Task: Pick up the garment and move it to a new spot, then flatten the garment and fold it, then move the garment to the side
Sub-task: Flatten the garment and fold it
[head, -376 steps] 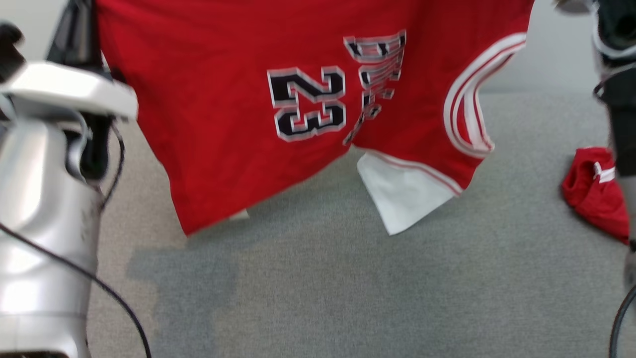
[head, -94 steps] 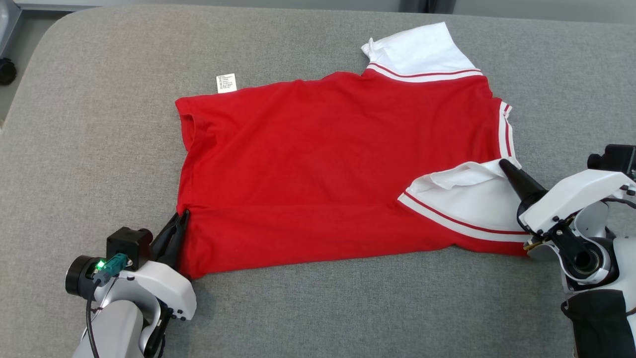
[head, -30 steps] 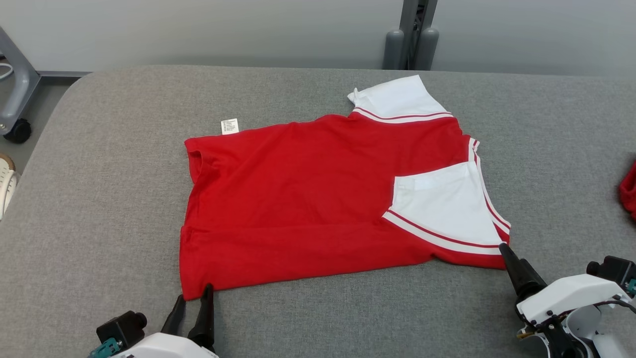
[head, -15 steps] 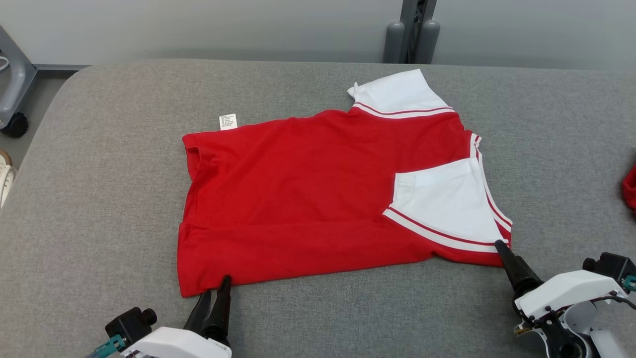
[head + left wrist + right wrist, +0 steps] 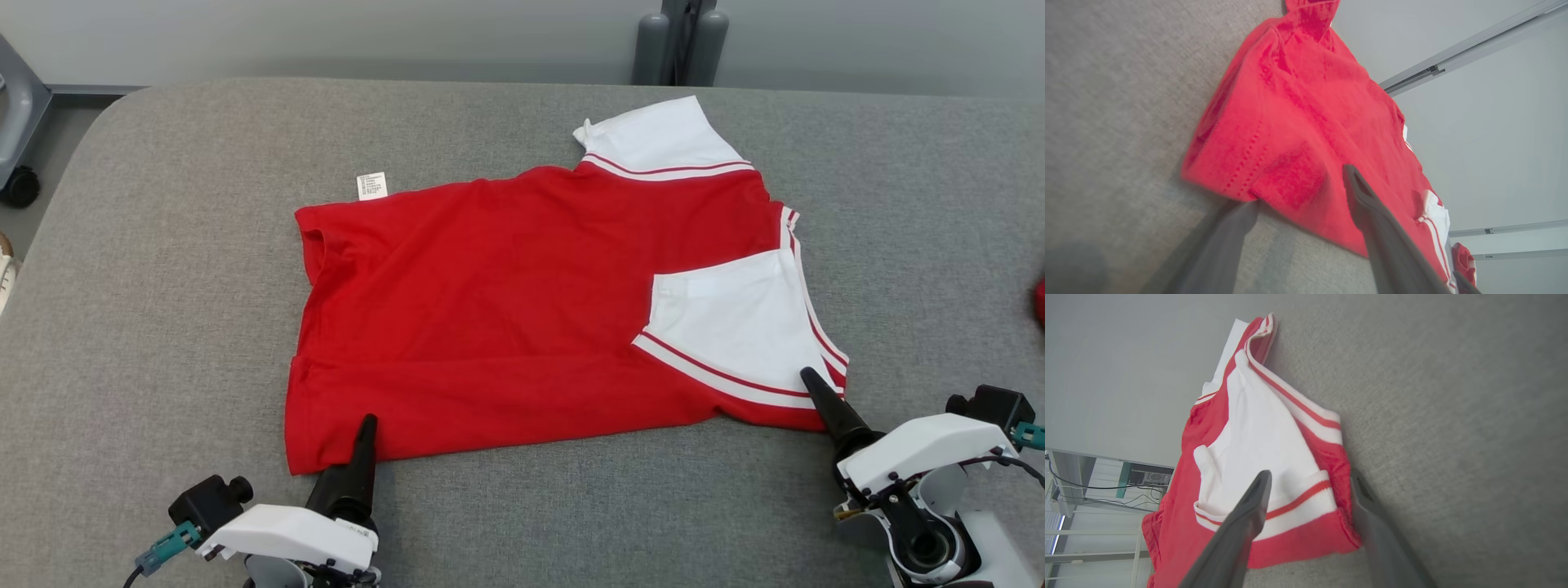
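Gripping step for fold | garment [image 5: 506,302] flat, mid worktop [image 5: 163,245] | left tool [image 5: 1300,185] apart, astride hem corner [image 5: 300,457]; right tool [image 5: 1310,472] apart, astride white sleeve [image 5: 735,327] corner | close both tog., catch all layers, lift evenly, no drag.

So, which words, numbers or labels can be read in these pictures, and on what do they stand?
No text here can be read.
White tag at the far edge of the red garment: fine print, too small to read.
The side of the garment that faces up: plain red with white striped sleeves, no letters or numbers on it.
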{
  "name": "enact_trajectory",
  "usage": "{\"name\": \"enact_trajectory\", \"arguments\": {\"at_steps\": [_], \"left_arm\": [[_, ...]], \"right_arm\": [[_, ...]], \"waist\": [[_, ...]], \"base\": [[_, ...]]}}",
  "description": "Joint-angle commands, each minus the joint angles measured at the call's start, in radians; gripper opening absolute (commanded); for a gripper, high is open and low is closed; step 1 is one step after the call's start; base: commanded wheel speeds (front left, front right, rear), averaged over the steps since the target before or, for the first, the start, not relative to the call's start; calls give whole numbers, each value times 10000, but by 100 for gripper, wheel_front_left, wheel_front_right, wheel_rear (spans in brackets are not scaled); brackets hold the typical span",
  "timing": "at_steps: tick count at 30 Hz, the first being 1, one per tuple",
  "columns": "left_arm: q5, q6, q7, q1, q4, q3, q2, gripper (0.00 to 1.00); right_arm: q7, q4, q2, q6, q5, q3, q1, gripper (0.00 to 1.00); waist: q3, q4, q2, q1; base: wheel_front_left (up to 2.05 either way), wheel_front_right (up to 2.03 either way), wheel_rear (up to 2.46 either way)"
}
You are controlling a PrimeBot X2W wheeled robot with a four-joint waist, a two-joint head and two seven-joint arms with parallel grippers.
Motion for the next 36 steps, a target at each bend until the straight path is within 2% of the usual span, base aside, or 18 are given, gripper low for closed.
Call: {"name": "enact_trajectory", "arguments": {"at_steps": [1,2,4,5,17,29,36], "left_arm": [[-46,-17,-42,-156,-26,-37,90,81],[-89,-18,-52,-179,-49,-89,117,54],[-197,-19,-117,-212,-67,-192,170,14],[-244,-19,-182,-234,-71,-226,197,0],[-421,-19,-993,-426,-59,-627,771,0],[-127,-20,-1334,-416,247,-1429,1432,0],[-268,-20,-1417,-190,438,-1591,1682,0]], "right_arm": [[153,210,162,-24,65,163,130,11],[117,203,145,-24,100,187,92,0],[37,208,125,-23,169,215,44,0],[7,212,105,-13,201,222,31,0],[-135,233,-187,-10,482,448,-168,0],[953,-316,-629,-12,724,458,358,0],[1832,-810,-519,-12,528,184,1026,0]], "waist": [[24,25,0,0],[39,43,0,0],[61,74,0,0],[66,86,0,0],[-22,100,0,0],[-497,-136,0,0],[-770,-370,0,0]], "base": [[0,0,0],[0,0,0],[0,0,0],[0,0,0],[0,0,0],[0,0,0],[0,0,0]]}}
